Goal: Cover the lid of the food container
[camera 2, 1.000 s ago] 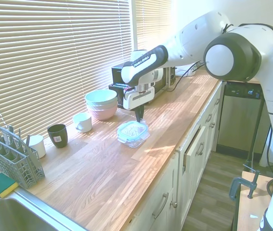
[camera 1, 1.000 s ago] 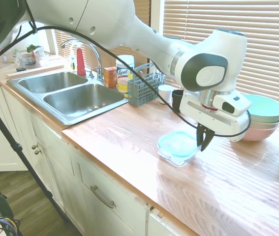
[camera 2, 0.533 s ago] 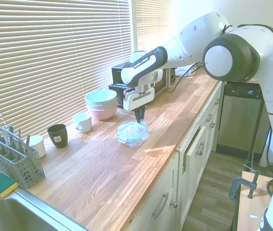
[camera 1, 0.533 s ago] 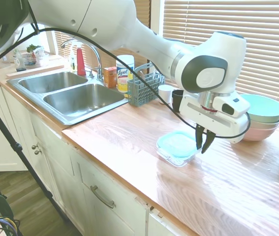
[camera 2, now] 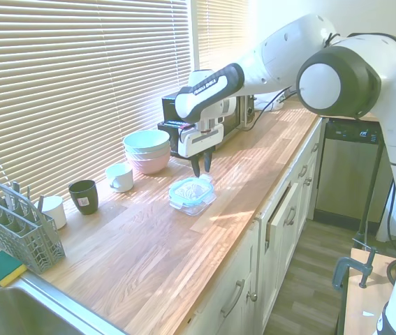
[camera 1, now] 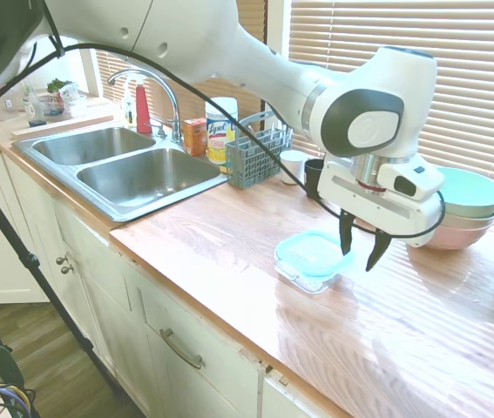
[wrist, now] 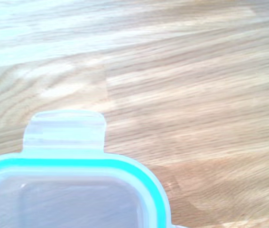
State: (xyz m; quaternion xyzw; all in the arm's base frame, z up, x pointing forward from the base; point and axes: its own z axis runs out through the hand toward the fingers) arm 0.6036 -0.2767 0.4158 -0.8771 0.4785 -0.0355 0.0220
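The lid [camera 1: 314,253], clear plastic with a teal rim, lies on top of the small clear glass food container [camera 1: 301,277] on the wooden counter. In the second exterior view the lid [camera 2: 192,189] sits on the container [camera 2: 193,201] the same way. The wrist view shows a corner of the lid [wrist: 68,190] with a clear snap tab [wrist: 64,132]. My gripper [camera 1: 361,247] hangs open just above the lid's right edge, with nothing between its fingers. From the other side the gripper [camera 2: 200,167] stands a little above the lid's far edge.
Stacked pastel bowls [camera 1: 466,207] stand behind the gripper. A white mug [camera 2: 119,177], a dark cup [camera 2: 84,196] and a grey utensil caddy [camera 2: 20,234] line the window side. A steel sink [camera 1: 126,165] lies at the counter's far end. A black appliance [camera 2: 184,118] stands behind the arm.
The gripper's fingers have spread from nearly shut to open, and it has lifted slightly off the lid. The lid stays on the container.
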